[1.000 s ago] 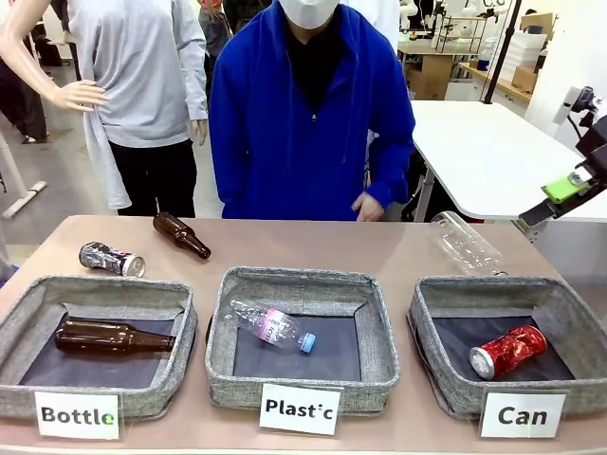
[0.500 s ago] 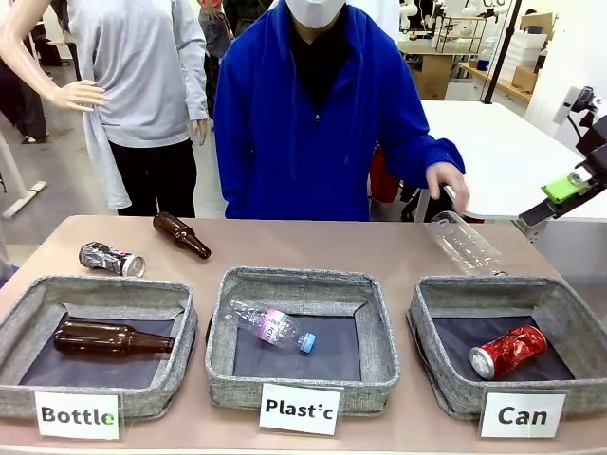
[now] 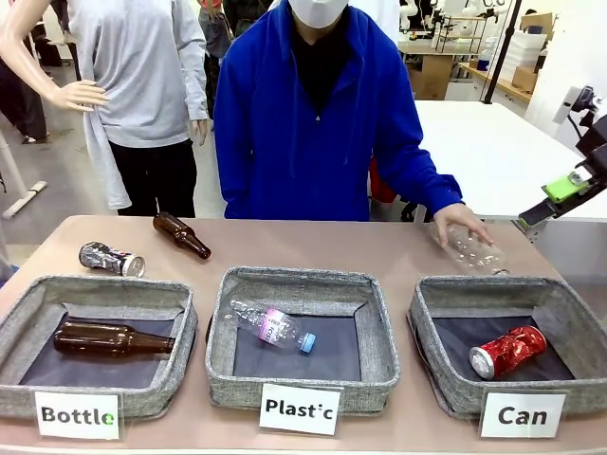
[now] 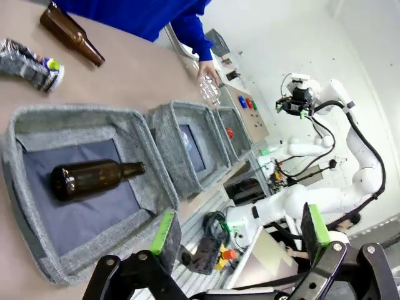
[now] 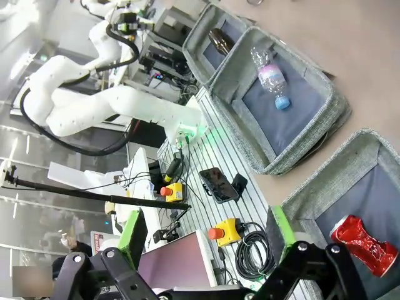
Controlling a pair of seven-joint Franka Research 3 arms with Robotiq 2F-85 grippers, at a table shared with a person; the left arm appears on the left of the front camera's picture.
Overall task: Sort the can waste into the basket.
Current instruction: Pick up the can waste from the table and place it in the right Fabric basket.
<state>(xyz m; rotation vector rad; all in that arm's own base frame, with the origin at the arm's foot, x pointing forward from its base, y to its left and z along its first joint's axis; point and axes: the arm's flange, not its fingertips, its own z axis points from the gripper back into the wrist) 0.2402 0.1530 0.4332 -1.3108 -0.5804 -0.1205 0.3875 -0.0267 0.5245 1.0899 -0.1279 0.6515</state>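
A shiny red crushed can (image 3: 508, 352) lies inside the grey basket labelled "Can" (image 3: 493, 284) at the front right. A silver-grey crushed can (image 3: 111, 259) lies on its side on the table at the far left, behind the "Bottle" bin. The left wrist view shows that silver can (image 4: 28, 60) ahead of my left gripper (image 4: 239, 228), which is open and holds nothing. My right gripper (image 5: 206, 231) is open too, hanging off the table's right side (image 3: 555, 199); below it are the red can (image 5: 364, 245) and the basket (image 5: 325, 187).
The "Bottle" bin (image 3: 104, 287) holds a brown bottle (image 3: 109, 338). The "Plastic" bin (image 3: 299, 278) holds a clear bottle (image 3: 275, 327). Another brown bottle (image 3: 181, 234) lies on the far table. The person's hand (image 3: 460, 223) rests on a clear bottle (image 3: 471, 248) behind the basket.
The person's hand has swung out to the right and come down onto the clear bottle behind the basket. Both grippers and both cans have stayed where they were.
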